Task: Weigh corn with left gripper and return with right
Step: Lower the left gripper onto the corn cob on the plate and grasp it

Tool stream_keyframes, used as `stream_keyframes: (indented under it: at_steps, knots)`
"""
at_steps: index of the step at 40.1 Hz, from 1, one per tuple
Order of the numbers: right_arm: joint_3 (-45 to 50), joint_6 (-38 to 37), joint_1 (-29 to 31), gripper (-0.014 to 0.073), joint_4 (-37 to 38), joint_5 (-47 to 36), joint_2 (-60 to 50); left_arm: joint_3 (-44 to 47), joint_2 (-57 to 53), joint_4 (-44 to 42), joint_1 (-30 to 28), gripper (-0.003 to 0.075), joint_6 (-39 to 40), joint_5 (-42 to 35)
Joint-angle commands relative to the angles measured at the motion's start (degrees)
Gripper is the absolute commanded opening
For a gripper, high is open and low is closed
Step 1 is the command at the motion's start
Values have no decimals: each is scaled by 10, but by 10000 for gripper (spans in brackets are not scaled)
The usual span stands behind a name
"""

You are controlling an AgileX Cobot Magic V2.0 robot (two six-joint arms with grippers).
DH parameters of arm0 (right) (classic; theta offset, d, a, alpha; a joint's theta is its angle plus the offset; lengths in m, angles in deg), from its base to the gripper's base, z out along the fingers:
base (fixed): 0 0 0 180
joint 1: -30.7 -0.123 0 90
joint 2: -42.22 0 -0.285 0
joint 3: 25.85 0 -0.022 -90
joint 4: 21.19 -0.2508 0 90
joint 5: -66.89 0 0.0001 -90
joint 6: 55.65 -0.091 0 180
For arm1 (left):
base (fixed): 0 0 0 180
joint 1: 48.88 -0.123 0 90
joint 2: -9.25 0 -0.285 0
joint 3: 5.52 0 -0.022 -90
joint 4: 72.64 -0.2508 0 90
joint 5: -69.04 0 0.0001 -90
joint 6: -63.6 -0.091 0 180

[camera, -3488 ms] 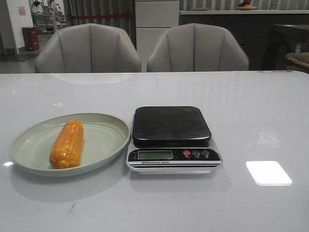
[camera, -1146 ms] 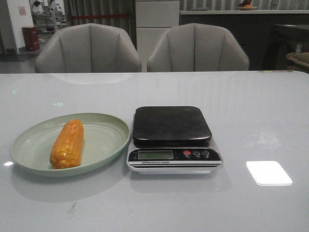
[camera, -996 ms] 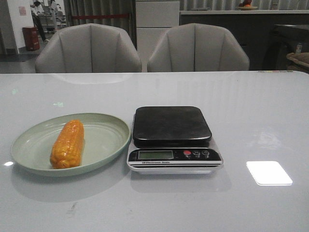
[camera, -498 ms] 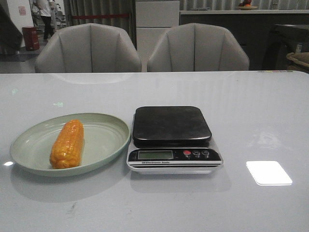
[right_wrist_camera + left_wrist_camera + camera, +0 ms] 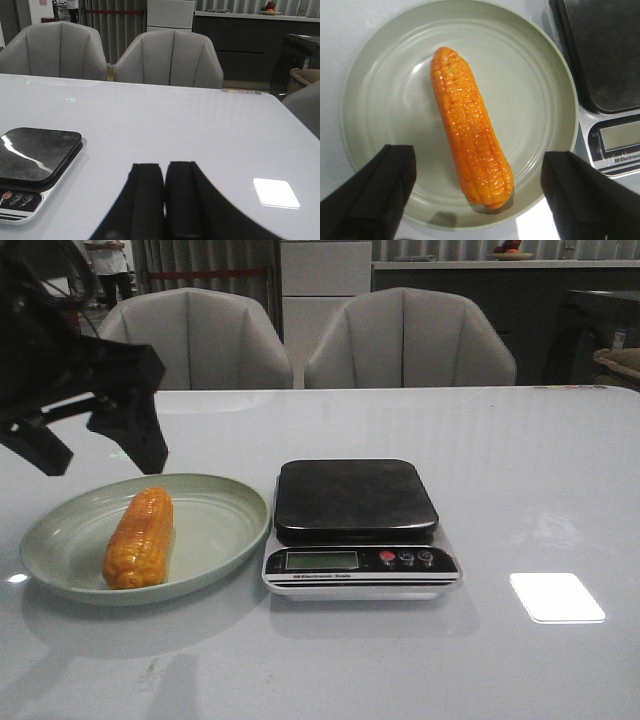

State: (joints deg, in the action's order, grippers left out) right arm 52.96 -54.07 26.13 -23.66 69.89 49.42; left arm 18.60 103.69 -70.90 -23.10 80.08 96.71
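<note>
Left gripper (image 5: 105, 455), fingers spread wide, above the corn, not touching it. Corn lying lengthwise on the plate, untouched; scale (image 5: 357, 527) just beside the plate's right rim, platform bare. Right gripper (image 5: 164, 187), fingers pressed together, holding nothing, above the table (image 5: 520, 470) right of the scale.

Left gripper (image 5: 100, 455) jaws spread; right gripper (image 5: 164, 182) jaws closed.

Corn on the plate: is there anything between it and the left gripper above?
Nothing visible does. The left gripper hangs open above the corn, one finger on each side of it, with only air between. The corn lies alone on the plate, beside the scale.
</note>
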Motion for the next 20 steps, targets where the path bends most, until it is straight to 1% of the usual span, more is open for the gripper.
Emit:
stream_keyframes:
  at_steps: [1,13,16,20]
  knots:
    - [1,3,1,166,6,-48,-12,-27,15,12,4,571,9,-26]
    - [1,3,1,166,6,-48,-12,-42,96,21,4,563,9,-23]
    - [1,3,1,166,6,-48,-12,-43,112,27,4,533,9,-26]
    - [1,3,1,166,6,-48,-12,-44,126,38,4,435,9,-33]
